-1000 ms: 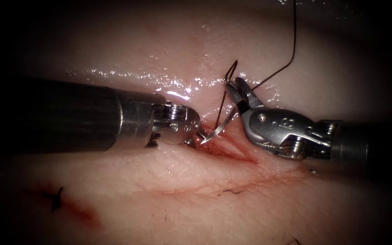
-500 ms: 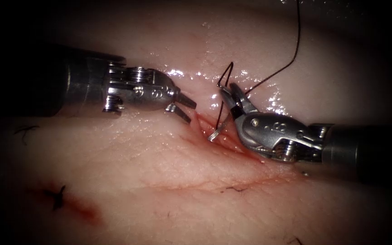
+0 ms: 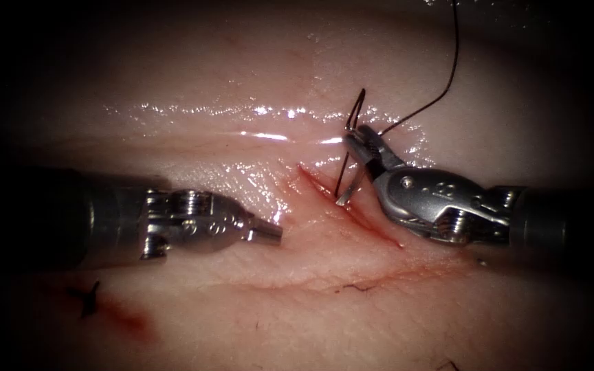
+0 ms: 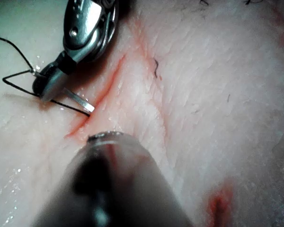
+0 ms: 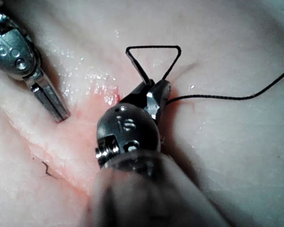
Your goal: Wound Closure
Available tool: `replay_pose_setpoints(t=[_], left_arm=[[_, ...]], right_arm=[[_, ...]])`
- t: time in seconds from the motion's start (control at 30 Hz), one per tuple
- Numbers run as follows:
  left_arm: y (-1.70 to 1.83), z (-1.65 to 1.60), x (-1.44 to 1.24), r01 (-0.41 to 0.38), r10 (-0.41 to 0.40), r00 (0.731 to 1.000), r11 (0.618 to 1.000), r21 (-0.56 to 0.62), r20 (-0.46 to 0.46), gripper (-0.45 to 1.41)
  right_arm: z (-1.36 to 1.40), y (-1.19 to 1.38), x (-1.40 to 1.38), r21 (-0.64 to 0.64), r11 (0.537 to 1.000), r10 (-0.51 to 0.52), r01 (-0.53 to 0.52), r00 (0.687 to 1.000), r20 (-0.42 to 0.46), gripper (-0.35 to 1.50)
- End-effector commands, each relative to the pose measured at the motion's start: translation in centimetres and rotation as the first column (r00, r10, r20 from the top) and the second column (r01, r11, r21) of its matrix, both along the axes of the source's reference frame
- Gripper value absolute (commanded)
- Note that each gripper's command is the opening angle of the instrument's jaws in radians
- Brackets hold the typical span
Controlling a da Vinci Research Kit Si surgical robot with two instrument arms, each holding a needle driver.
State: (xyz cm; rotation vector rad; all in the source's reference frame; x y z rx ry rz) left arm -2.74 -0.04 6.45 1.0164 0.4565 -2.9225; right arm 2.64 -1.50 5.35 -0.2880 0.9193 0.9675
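In the endoscope view the right tool [image 3: 360, 143] clamps the curved needle [image 3: 347, 187] near its thread end, its free tip hanging over the red cut [image 3: 352, 209] in the tissue [image 3: 297, 302], while the left tool [image 3: 273, 233], jaws closed and empty, lies left of the cut. The left wrist view shows the needle [image 4: 80, 100] as a flat bright strip just above the cut, dark thread [image 4: 19, 78] kinked into a triangle beside it. The right wrist view shows that triangular loop of thread [image 5: 154, 59] rising from the right tool's clamped jaws.
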Motion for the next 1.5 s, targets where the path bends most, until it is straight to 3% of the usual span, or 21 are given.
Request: replay_pose_setpoints(t=[0.03, 0.47, 0.93, 1.5], left_arm=[[-0.04, 0.07, -0.05, -0.002, 0.002, 1.000, 1.000, 0.000, 0.001, -0.18], [-0.14, -0.13, 0.05, 0.004, -0.004, 1.000, 1.000, 0.010, 0.023, -0.18], [-0.14, -0.15, 0.06, 0.026, -0.026, 0.999, 1.000, 0.002, 0.045, -0.20], [-0.11, -0.12, 0.18, 0.033, -0.033, 0.998, 0.999, -0.013, 0.053, -0.21]], right_arm=[[0.03, -0.01, 0.08, -0.001, 1.000, 0.001, -0.001, 1.000, -0.004, -0.35], [-0.02, -0.02, 0.25, -0.011, 1.000, 0.027, -0.027, 0.999, -0.021, -0.35], [-0.16, -0.12, 0.43, 0.046, 0.996, 0.078, -0.073, 0.990, -0.113, -0.35], [-0.24, -0.14, 0.36, 0.187, 0.978, 0.127, -0.089, 0.972, -0.200, -0.35]])
